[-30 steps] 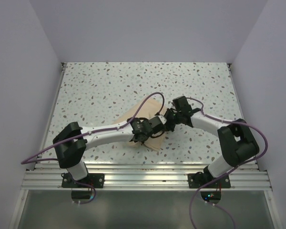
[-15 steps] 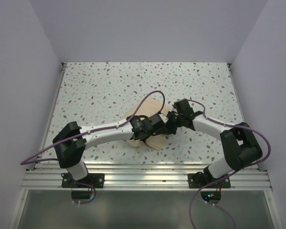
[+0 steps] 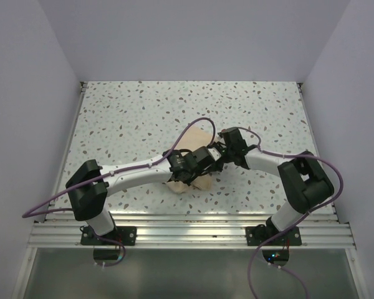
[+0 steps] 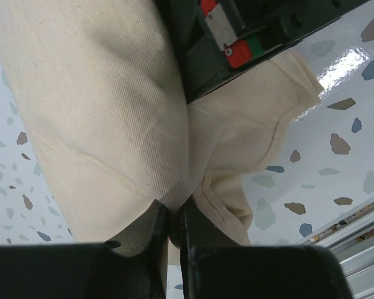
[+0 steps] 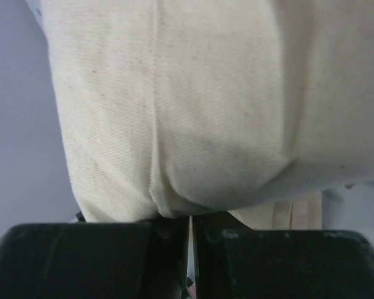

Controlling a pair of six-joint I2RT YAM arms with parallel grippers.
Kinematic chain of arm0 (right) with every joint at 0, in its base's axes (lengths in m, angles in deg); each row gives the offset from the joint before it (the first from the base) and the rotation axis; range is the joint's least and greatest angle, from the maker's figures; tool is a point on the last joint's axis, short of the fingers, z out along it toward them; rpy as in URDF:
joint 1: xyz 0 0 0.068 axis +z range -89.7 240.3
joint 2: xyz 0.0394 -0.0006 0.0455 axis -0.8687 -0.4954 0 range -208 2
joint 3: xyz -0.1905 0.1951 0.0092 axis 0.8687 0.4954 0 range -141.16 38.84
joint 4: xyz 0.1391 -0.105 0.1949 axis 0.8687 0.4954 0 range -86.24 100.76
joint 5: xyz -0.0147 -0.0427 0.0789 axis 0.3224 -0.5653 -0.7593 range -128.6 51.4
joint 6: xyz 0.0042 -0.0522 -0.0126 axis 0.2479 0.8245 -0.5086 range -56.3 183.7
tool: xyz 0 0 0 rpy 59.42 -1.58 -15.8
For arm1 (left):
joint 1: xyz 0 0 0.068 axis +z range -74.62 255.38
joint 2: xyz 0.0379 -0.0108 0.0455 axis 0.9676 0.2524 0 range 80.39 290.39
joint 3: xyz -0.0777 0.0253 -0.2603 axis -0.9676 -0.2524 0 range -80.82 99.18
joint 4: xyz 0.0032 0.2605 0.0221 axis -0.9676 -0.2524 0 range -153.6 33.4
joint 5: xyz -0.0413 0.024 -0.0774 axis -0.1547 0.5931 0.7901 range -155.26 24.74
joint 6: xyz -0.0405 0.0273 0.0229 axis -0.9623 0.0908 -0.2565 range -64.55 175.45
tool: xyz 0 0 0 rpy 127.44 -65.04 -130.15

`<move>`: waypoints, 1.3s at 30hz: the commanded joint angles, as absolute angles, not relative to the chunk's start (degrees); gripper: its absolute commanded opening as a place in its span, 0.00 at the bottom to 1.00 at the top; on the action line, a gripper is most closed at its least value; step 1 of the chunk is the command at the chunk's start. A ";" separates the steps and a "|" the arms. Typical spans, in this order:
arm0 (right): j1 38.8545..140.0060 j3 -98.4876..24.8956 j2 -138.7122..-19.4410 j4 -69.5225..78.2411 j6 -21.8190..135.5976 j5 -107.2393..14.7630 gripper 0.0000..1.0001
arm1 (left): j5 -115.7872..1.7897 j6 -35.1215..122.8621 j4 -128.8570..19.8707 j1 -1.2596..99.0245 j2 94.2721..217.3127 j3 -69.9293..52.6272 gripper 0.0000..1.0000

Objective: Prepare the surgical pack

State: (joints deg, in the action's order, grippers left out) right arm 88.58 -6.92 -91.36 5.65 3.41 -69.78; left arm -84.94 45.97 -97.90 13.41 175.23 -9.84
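Surgical pack [image 4: 100, 112] pinched in left gripper [image 4: 173, 225].

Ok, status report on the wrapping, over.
Left gripper shut on surgical pack. Right gripper shut on same pack. Pack bunched between both grippers. No obstruction seen.

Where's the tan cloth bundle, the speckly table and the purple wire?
surgical pack [image 4: 93, 112], left wrist view, on its broad cloth side.
table [image 3: 143, 112], top external view, on a bare speckled patch.
purple cable [image 3: 201, 119], top external view, at the top of its loop.
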 commanded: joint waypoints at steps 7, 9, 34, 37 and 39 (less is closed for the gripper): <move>89.75 -7.40 -92.91 -15.46 -3.26 -70.85 0.07 | -80.12 48.15 -92.37 13.07 171.18 -7.87 0.00; 90.10 -6.78 -96.23 -22.65 -6.15 -70.59 0.08 | -79.50 48.33 -92.02 13.07 170.83 -7.96 0.00; 86.06 -10.91 -84.75 18.61 16.15 -70.07 0.25 | -79.94 48.16 -91.49 13.33 172.67 -8.31 0.00; 85.97 -9.77 -84.13 18.79 16.16 -70.41 0.24 | -79.67 47.98 -91.66 13.42 172.85 -7.61 0.00; 86.06 -8.54 -83.86 18.62 16.16 -70.15 0.23 | -79.50 47.89 -91.67 13.42 172.85 -7.35 0.00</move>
